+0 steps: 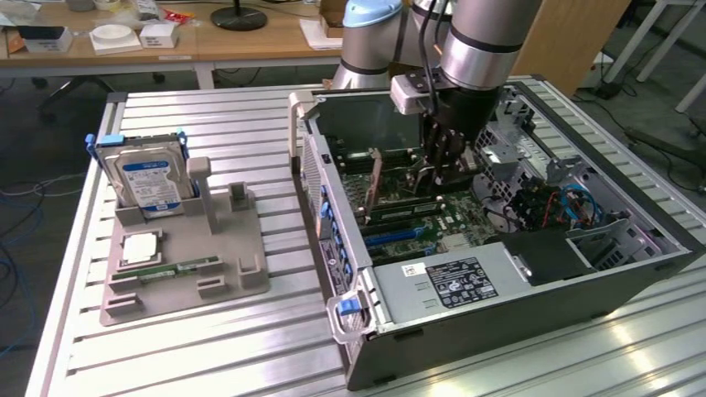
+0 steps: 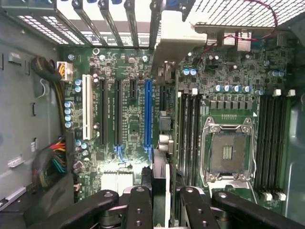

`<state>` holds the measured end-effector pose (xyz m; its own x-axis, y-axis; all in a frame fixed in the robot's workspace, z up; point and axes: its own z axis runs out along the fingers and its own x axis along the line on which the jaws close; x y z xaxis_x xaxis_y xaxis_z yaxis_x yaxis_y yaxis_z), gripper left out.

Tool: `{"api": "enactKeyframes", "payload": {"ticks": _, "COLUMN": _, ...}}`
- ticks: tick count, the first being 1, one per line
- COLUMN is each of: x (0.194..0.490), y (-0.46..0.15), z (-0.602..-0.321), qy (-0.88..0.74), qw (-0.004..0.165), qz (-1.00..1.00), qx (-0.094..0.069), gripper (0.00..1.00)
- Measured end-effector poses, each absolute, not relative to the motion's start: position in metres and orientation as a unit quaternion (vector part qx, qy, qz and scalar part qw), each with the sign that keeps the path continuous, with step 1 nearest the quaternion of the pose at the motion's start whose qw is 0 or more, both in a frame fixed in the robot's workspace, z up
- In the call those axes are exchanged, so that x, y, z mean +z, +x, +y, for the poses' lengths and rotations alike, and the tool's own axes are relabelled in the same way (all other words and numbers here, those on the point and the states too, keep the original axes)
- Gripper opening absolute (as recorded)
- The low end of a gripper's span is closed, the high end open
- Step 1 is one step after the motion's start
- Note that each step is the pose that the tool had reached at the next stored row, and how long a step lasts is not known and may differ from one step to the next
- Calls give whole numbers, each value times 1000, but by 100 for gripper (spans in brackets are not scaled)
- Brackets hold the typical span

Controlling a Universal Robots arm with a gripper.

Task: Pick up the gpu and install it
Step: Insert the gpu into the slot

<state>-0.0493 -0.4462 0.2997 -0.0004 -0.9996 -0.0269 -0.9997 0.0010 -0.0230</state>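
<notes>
A slatted aluminium table (image 1: 221, 347) carries everything. The biggest thing on it is an open desktop computer case (image 1: 530, 322) lying on its side, its inside facing up. In it lie a green motherboard (image 2: 128, 109), a grey power supply box (image 1: 464, 281) with a black label, and bundles of coloured cables (image 1: 557, 207) towards the exterior view's right. The robot arm (image 1: 485, 41) reaches straight down into this case.

On the exterior view's left sits a grey holder tray (image 1: 237, 277), well apart from the case. A silver hard drive (image 1: 149, 182) with a blue label stands upright in its back slot, a processor chip (image 1: 141, 248) lies flat in a recess in front of that, and a narrow RAM stick (image 1: 165, 270) lies just beside the chip.

The gpu (image 1: 378, 178) is inside the case, standing on edge over the motherboard. In the wrist view it (image 2: 167, 47) shows edge-on between the long blue slot (image 2: 147, 114) and the empty processor socket (image 2: 227, 152). The gripper (image 1: 447, 169) is clenched on the gpu, a finger (image 2: 140, 200) on either face. I cannot tell whether its lower edge is seated in a slot.
</notes>
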Motion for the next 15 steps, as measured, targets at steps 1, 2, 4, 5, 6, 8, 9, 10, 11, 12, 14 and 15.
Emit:
{"api": "enactKeyframes", "payload": {"ticks": 1, "x": 299, "y": -49, "z": -446, "qy": -707, "qw": 17, "qz": 707, "qx": 1, "gripper": 27}}
{"api": "enactKeyframes", "payload": {"ticks": 2, "x": 299, "y": -50, "z": -446, "qy": -707, "qw": 16, "qz": 707, "qx": 0, "gripper": 27}}
{"api": "enactKeyframes", "payload": {"ticks": 4, "x": 297, "y": -55, "z": -446, "qy": -707, "qw": 16, "qz": 707, "qx": 0, "gripper": 27}}
{"api": "enactKeyframes", "payload": {"ticks": 5, "x": 296, "y": -60, "z": -446, "qy": -707, "qw": 16, "qz": 707, "qx": -1, "gripper": 27}}
{"api": "enactKeyframes", "payload": {"ticks": 6, "x": 295, "y": -63, "z": -446, "qy": -707, "qw": 16, "qz": 707, "qx": -1, "gripper": 27}}
{"api": "enactKeyframes", "payload": {"ticks": 8, "x": 294, "y": -66, "z": -447, "qy": -707, "qw": 16, "qz": 707, "qx": -1, "gripper": 27}}
{"api": "enactKeyframes", "payload": {"ticks": 9, "x": 293, "y": -67, "z": -447, "qy": -707, "qw": 15, "qz": 707, "qx": -1, "gripper": 27}}
{"api": "enactKeyframes", "payload": {"ticks": 10, "x": 292, "y": -67, "z": -449, "qy": -707, "qw": 15, "qz": 707, "qx": -1, "gripper": 27}}
{"api": "enactKeyframes", "payload": {"ticks": 11, "x": 292, "y": -67, "z": -450, "qy": -707, "qw": 15, "qz": 707, "qx": -1, "gripper": 27}}
{"api": "enactKeyframes", "payload": {"ticks": 12, "x": 291, "y": -67, "z": -452, "qy": -707, "qw": 15, "qz": 707, "qx": -1, "gripper": 27}}
{"api": "enactKeyframes", "payload": {"ticks": 14, "x": 290, "y": -67, "z": -455, "qy": -707, "qw": 15, "qz": 707, "qx": -1, "gripper": 27}}
{"api": "enactKeyframes", "payload": {"ticks": 15, "x": 289, "y": -68, "z": -457, "qy": -707, "qw": 15, "qz": 707, "qx": -2, "gripper": 27}}
